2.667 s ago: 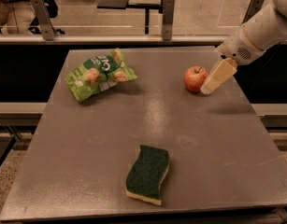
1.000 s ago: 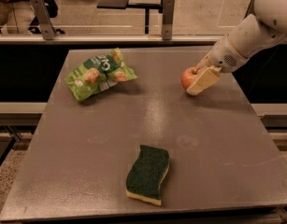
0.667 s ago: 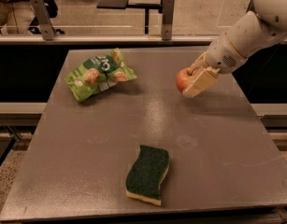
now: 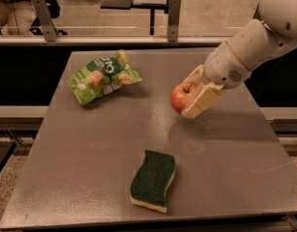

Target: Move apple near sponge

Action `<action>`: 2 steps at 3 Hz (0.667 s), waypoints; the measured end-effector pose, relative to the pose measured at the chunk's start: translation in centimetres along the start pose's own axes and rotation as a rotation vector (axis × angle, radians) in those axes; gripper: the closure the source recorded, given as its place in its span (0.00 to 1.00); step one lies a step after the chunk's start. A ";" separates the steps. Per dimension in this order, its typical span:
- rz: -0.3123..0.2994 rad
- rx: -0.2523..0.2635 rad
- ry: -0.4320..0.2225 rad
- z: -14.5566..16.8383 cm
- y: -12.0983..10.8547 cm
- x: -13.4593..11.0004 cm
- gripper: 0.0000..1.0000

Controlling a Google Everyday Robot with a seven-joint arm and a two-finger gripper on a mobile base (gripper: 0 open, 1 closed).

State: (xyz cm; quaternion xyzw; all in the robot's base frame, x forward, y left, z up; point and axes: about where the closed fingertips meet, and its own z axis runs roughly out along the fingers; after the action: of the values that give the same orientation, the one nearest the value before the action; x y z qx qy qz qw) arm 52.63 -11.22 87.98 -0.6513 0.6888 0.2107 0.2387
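The red apple (image 4: 179, 98) with yellowish patches is held in my gripper (image 4: 190, 96), lifted above the grey table (image 4: 66, 168) right of its middle. The pale fingers (image 4: 202, 100) are shut on the apple, one in front and one behind it. The white arm reaches in from the upper right. The sponge (image 4: 153, 179), dark green on top with a pale yellow base, lies flat near the table's front edge, below and a little left of the apple.
A bright green snack bag (image 4: 102, 75) lies at the back left of the table. A rail and chairs stand behind the table's far edge. The table's right edge is close under the arm.
The gripper closed on the apple, lifted it off the table's back right, and carried it left and toward the front, closer to the sponge.
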 end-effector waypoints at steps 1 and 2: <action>-0.052 -0.046 0.006 1.2 2.2 -0.2 1.00; -0.107 -0.085 0.028 2.6 4.2 -0.3 1.00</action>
State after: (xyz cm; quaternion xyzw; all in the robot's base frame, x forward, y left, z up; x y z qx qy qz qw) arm 48.54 -9.15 86.05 -0.6996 0.6467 0.2177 0.2120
